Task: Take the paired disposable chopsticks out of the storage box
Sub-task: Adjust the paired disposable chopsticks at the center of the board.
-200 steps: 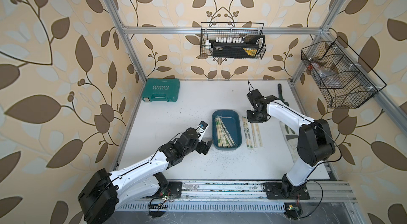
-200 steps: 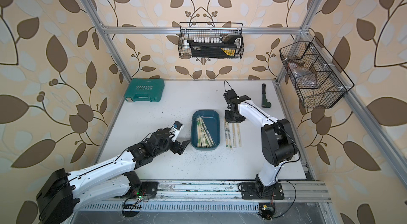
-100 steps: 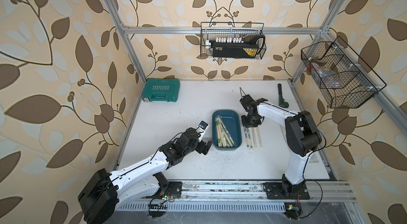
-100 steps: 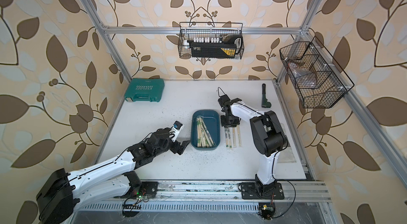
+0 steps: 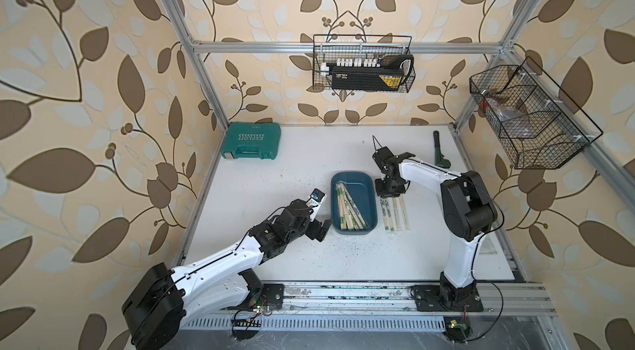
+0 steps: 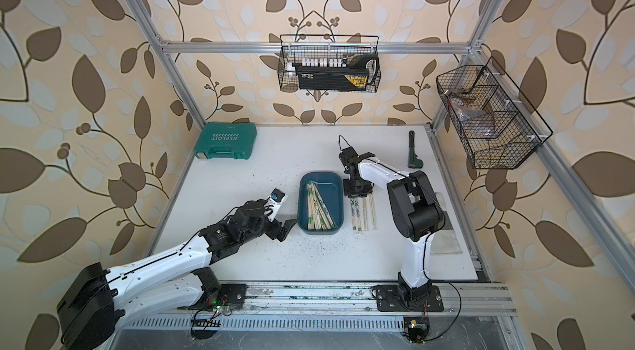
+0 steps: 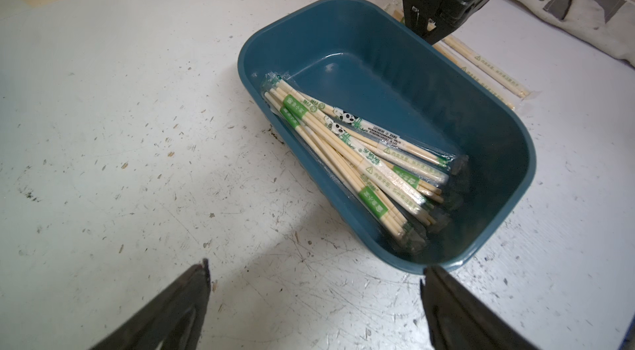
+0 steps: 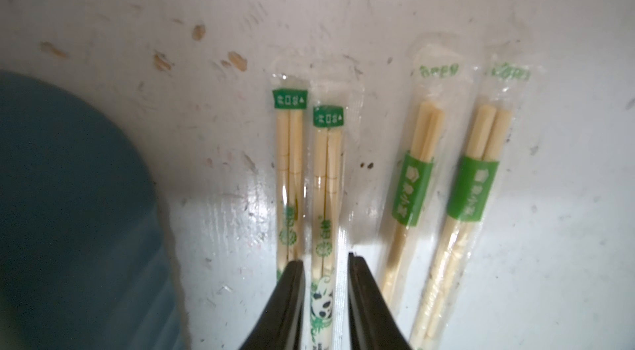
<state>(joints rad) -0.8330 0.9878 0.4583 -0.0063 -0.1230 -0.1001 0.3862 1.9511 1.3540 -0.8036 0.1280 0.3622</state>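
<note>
Midway through unloading: the right hand (image 8: pixel 325 259) straddles a panda-sleeved pair (image 8: pixel 326 193) on the desk (image 7: pixel 137 125) right of the storage box (image 7: pixel 446 97); gripped or freed, I can't tell. The left hand (image 7: pixel 316 267) gapes idle. Next: the chopsticks (image 7: pixel 350 152) inside.

robot lab test cell, aluminium frame (image 5: pixel 343 45), leaf wallpaper panels (image 5: pixel 86 90), wire basket (image 5: pixel 362 88), base rail (image 5: pixel 343 296)

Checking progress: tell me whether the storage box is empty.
Not empty: the storage box holds a pile of paired disposable chopsticks; four pairs lie outside it.
</note>
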